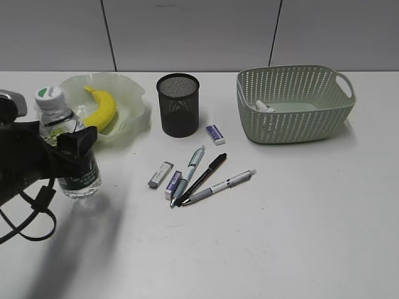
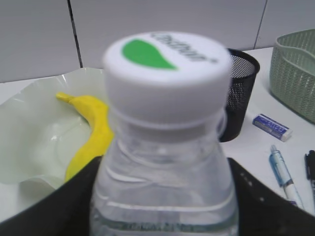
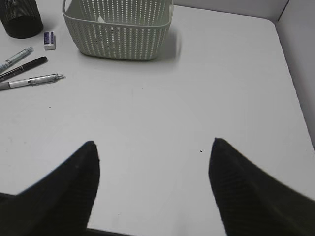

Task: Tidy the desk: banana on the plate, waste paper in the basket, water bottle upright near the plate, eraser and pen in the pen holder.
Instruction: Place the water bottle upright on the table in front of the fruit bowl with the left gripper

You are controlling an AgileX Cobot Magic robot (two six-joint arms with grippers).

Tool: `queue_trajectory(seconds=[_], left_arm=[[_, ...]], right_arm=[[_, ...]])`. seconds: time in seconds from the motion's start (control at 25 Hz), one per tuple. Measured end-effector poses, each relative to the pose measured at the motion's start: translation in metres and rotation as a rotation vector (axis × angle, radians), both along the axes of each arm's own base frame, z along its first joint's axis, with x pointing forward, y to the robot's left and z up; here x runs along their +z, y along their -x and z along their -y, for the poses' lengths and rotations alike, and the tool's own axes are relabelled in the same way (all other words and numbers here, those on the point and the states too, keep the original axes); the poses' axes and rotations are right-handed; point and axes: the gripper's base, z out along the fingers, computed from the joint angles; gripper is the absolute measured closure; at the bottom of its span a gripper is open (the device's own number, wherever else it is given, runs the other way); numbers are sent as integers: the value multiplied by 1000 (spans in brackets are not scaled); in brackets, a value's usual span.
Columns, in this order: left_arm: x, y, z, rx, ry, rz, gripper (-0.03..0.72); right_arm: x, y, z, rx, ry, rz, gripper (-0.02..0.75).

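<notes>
Left gripper [image 1: 65, 149]: jaws pinching the water bottle [image 1: 67, 146], upright, base apparently still above the surface [image 1: 299, 237] just in front of the plate [image 1: 128, 93]. Banana [image 1: 103, 111] lies in the plate. Waste paper [image 1: 264, 106] in the basket [image 1: 293, 121]. Pen holder [image 1: 178, 104] stands between plate and basket. Three pens [image 1: 206, 177] and three erasers [image 1: 161, 174] loose before the holder. Right gripper [image 3: 152, 169]: jaws spread over bare surface.
</notes>
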Motion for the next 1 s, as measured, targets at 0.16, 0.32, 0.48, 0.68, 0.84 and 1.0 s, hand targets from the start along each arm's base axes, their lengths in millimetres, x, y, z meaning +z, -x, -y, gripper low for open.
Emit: queue_trajectory(seconds=[0.16,0.32,0.48,0.68,0.84,1.0], left_arm=[[-17,-7,0,36,-11,29,185],[-28,-11,-4,95,-15,23,185],[-32,-11,-7,133,-16,2,185],[-40,-13,-8,148,-31,-9,185],[-41,-14,-8,149,-33,10,185],[-41,-14,-8,158,-31,19,152]], right_arm=[[0,0,0,0,0,0,188],[0,0,0,0,0,0,188],[0,0,0,0,0,0,187],[0,0,0,0,0,0,187],[0,0,0,0,0,0,187],[0,0,0,0,0,0,188]])
